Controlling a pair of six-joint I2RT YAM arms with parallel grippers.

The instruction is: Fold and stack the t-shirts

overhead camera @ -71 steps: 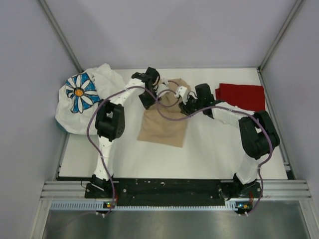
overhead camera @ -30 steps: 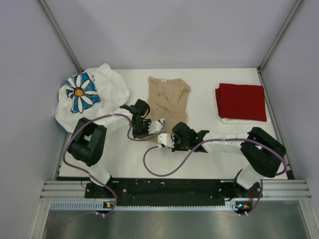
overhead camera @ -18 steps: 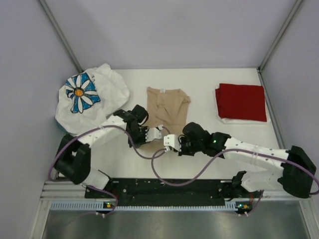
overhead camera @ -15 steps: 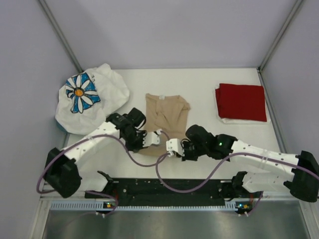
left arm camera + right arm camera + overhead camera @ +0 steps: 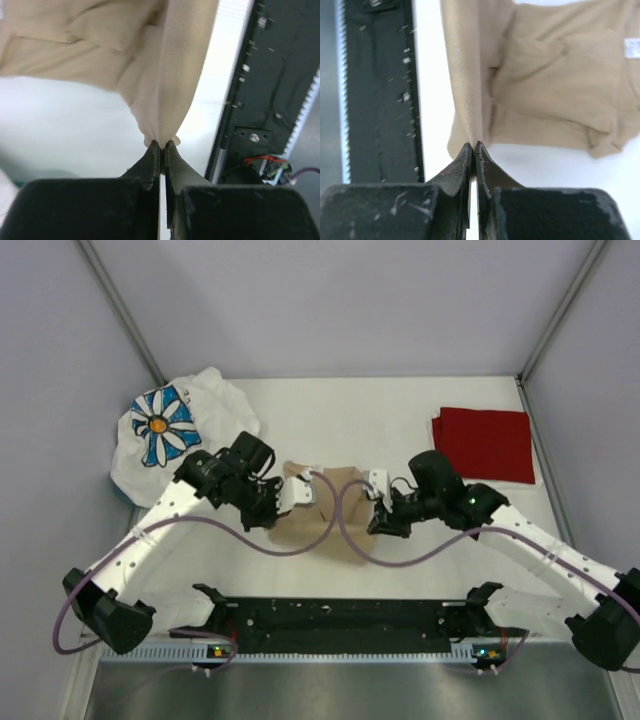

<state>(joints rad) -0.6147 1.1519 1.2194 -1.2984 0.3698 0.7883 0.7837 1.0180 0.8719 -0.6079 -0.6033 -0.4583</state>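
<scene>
White table under the overhead camera, pale walls on three sides, black rail along the near edge where both arms are bolted; all the action is in the middle.

Tan shirt lies centre-table, nearer the rail than the far wall, rumpled and partly doubled over; both arms reach in from the sides and meet on it. Left gripper is at the shirt's left side, right gripper at its right side, purple cables looping across the cloth between them.

Left wrist view: fingertips pressed tight together, a fold of tan cloth nipped between them; the fabric rises taut from the pinch and spreads into loose creases beyond, rail off to the right. Right wrist view, mirror picture: fingertips closed hard on a tan edge, cloth pulled straight up from the tips; the rest of the shirt sits bunched on the table beyond, a small white label showing at the far right of that view.

Red shirt sits folded flat at the far right, well apart from both grippers; daisy shirt is a crumpled heap at the far-left corner, blue-and-orange flower facing up, just beyond the left arm's wrist.
</scene>
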